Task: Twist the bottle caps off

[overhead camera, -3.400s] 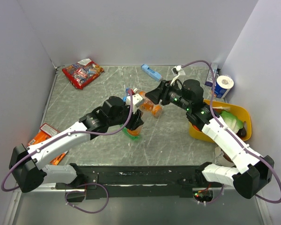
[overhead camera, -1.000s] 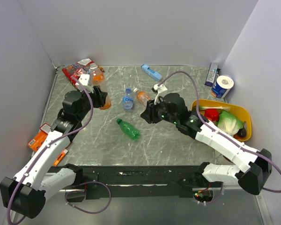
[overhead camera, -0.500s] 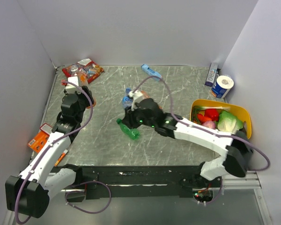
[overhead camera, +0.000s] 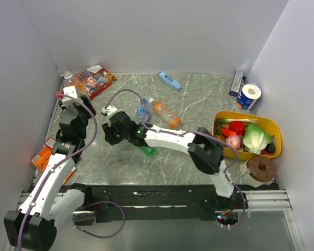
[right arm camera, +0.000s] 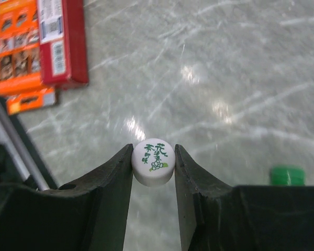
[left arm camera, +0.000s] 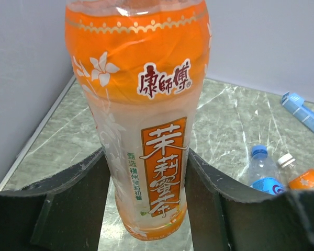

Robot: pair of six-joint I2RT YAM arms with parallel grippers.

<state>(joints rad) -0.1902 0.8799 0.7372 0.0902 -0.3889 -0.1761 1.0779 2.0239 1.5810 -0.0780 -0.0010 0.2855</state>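
Observation:
My left gripper [left arm camera: 146, 209] is shut on an upright orange-label bottle [left arm camera: 146, 120]; its top is cut off in the left wrist view. In the top view this bottle [overhead camera: 68, 77] is held by the left gripper [overhead camera: 69, 90] near the back left corner. My right gripper [right arm camera: 153, 164] is shut on a white cap [right arm camera: 153, 161] with green print, held above the table; in the top view the right gripper [overhead camera: 111, 137] is left of centre. A clear blue-label bottle [overhead camera: 142, 110], a second orange bottle [overhead camera: 165, 113] and a green bottle [overhead camera: 147, 150] lie in the middle of the table.
A red snack bag [overhead camera: 92, 80] and a flat blue box [overhead camera: 169, 80] lie at the back. Red and orange boxes [overhead camera: 44, 151] sit by the left wall. A yellow basket [overhead camera: 272, 128] of produce and a can [overhead camera: 249, 96] are at the right.
My left gripper carried the orange bottle further back and left toward the corner. My right arm swung left across the table, past the lying bottles, with the white cap.

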